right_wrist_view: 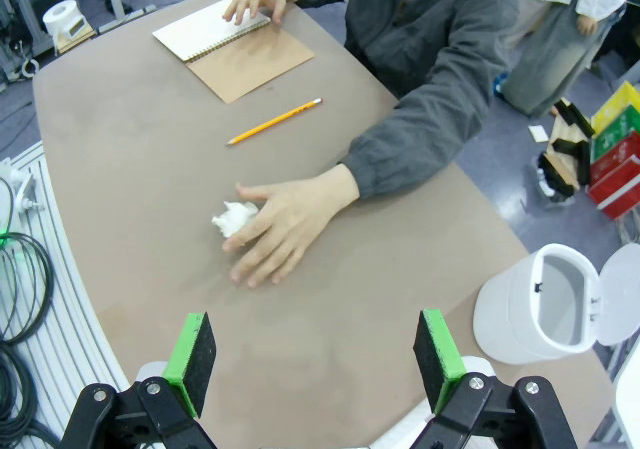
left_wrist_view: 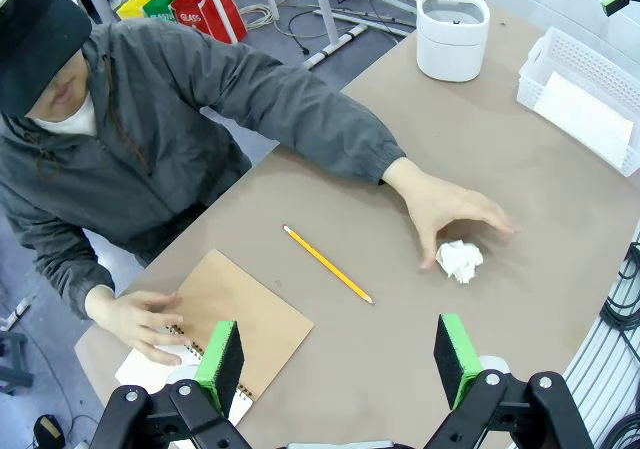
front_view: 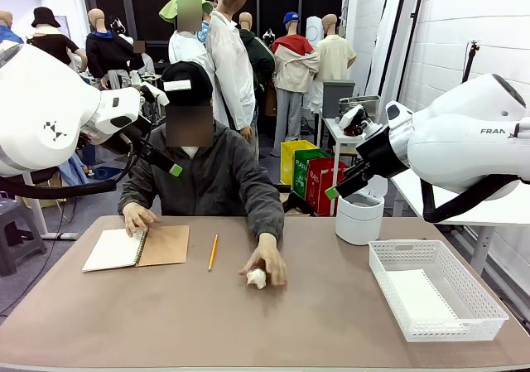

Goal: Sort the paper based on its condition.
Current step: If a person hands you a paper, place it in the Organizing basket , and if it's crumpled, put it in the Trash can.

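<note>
Currently, table: a brown, round-cornered tabletop (front_view: 166, 322) shared by two robot arms and a person in a grey jacket (front_view: 217, 177) seated at the far side.
Crumpled paper: a small white crumpled ball of paper (front_view: 257, 278) lies on the table near the middle, touching the fingers of the person's hand (front_view: 267, 266); in the left wrist view the ball (left_wrist_view: 459, 261) sits just under the spread fingers of that hand (left_wrist_view: 448, 212).
Flat paper: a flat white sheet (front_view: 422, 296) lies inside the white plastic lattice basket (front_view: 489, 306) at the robot's right side of the table.
Notebook: an open spiral-bound notebook with a brown cardboard cover (front_view: 139, 247) lies at the robot's left, the person's other hand (front_view: 137, 218) resting on its cream page.
Pencil: a yellow pencil (front_view: 213, 252) lies between notebook and paper ball, apart from both.
Bin: a white round bin with its lid up (front_view: 360, 214) stands beyond the basket, near the far edge.
Left gripper (left_wrist_view: 340, 359): raised above the table, green pads wide apart, holding nothing.
Right gripper (right_wrist_view: 315, 361): raised above the table, jaws spread fully, nothing between them.
</note>
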Action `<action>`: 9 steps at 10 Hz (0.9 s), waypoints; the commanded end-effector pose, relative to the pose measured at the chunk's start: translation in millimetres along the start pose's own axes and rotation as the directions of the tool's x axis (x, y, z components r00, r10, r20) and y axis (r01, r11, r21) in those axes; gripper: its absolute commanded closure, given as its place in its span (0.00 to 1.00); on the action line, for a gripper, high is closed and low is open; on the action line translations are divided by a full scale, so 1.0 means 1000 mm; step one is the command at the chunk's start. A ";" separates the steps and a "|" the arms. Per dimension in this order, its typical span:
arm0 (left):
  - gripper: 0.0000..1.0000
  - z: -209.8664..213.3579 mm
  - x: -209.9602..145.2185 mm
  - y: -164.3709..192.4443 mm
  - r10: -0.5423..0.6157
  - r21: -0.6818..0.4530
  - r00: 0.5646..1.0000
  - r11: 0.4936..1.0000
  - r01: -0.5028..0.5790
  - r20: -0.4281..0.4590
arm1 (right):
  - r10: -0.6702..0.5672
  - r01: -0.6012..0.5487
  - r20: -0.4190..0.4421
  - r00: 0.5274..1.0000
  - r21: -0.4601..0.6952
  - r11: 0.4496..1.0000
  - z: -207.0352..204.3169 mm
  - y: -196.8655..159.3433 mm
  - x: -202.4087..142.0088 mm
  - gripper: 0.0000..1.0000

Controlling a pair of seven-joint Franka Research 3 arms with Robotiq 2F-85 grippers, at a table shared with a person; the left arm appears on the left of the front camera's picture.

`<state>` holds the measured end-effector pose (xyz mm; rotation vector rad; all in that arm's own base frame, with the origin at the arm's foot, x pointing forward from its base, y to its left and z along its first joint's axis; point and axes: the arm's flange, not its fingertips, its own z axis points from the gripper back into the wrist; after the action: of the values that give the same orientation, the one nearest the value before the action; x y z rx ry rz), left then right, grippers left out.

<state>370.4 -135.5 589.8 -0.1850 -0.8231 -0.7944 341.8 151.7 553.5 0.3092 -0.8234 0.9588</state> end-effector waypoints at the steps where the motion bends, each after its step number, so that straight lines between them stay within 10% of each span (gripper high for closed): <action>1: 0.00 0.000 0.000 0.000 0.014 0.003 1.000 1.000 -0.014 -0.001 | -0.003 0.003 0.003 1.000 0.011 1.000 -0.002 -0.001 -0.001 0.00; 9: 0.00 0.000 0.000 0.000 0.014 0.003 1.000 1.000 -0.014 -0.001 | 0.000 0.000 0.000 1.000 0.000 1.000 0.000 0.000 0.000 0.00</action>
<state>370.4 -135.5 589.8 -0.1850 -0.8231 -0.7944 341.6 152.0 553.7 0.3082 -0.8237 0.9596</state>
